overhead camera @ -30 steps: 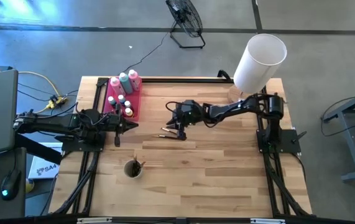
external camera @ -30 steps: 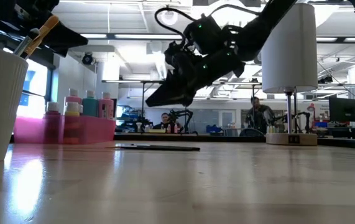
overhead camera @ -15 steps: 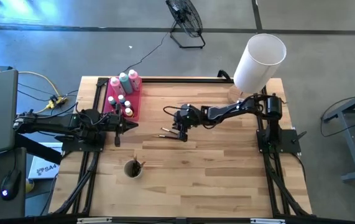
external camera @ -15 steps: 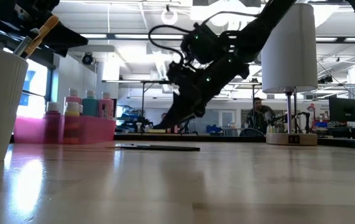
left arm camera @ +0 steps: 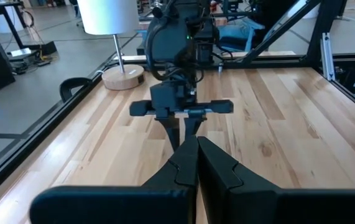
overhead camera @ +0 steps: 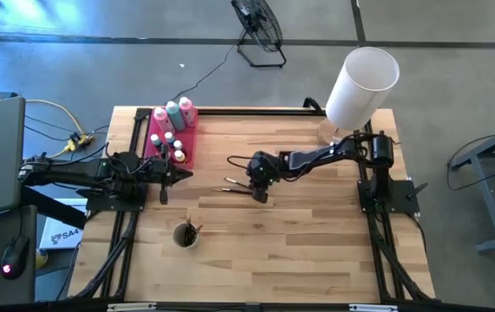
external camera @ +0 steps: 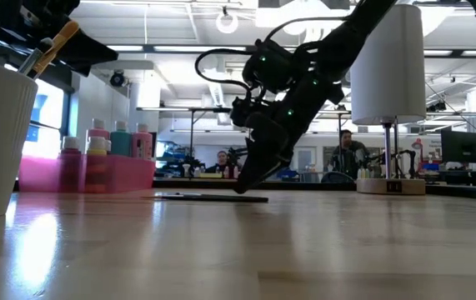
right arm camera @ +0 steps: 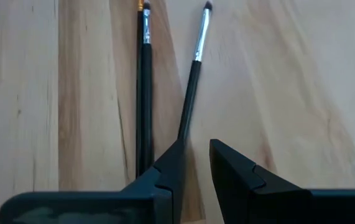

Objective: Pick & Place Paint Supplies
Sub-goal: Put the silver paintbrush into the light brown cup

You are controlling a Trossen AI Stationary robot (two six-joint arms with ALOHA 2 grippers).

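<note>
My right gripper (right arm camera: 193, 163), slightly parted and empty, sits low over three brushes (right arm camera: 145, 93) lying on the surface mid-table; I should straddle just one handle and close squarely, while my left gripper (left arm camera: 196, 163) waits closed beside the pink tray (overhead camera: 187, 147)

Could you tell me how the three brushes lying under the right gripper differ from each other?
The two straight brushes lie along the wood grain; the slanted brush angles across it. One jaw of the right gripper covers the slanted brush's handle end, while the straight brushes lie just beside that jaw. All are thin, dark-handled, flat on the table.
</note>
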